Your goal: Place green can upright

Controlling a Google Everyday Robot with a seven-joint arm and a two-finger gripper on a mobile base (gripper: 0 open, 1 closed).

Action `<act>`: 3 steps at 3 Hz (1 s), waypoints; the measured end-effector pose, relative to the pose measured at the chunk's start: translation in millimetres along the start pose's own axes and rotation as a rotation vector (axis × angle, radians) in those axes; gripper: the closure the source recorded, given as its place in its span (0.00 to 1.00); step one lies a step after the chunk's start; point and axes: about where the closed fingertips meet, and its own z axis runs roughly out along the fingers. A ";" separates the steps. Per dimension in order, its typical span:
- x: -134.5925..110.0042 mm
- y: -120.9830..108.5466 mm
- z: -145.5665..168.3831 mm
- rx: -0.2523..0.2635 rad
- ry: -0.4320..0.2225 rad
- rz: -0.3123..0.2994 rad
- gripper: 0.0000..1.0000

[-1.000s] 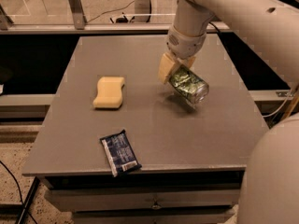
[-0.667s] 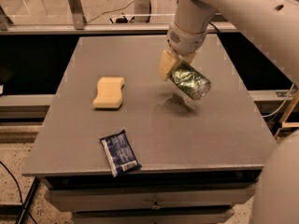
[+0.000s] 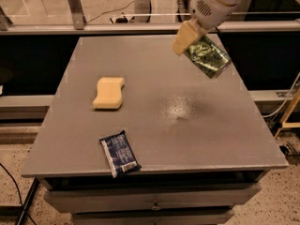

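The green can [image 3: 208, 56], mottled green and white with a silver end, hangs tilted in the air above the right side of the grey table [image 3: 154, 144]. My gripper [image 3: 193, 40] is shut on the can's upper end, its tan finger [image 3: 184, 37] showing on the left side of the can. The can's lower end points down and to the right. The can is well clear of the tabletop, and a pale scuffed patch [image 3: 177, 108] lies on the table below it.
A yellow sponge [image 3: 108, 93] lies at the table's left middle. A dark blue snack packet [image 3: 119, 153] lies near the front edge. A rail with glass panels [image 3: 75, 6] runs behind the table. A cable [image 3: 283, 102] hangs at the right.
My gripper has lifted the green can up off the table and carried it higher, still tilted. The sponge and the packet have not moved.
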 end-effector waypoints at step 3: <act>-20.2 -22.9 -72.8 -0.244 -0.530 -0.185 1.00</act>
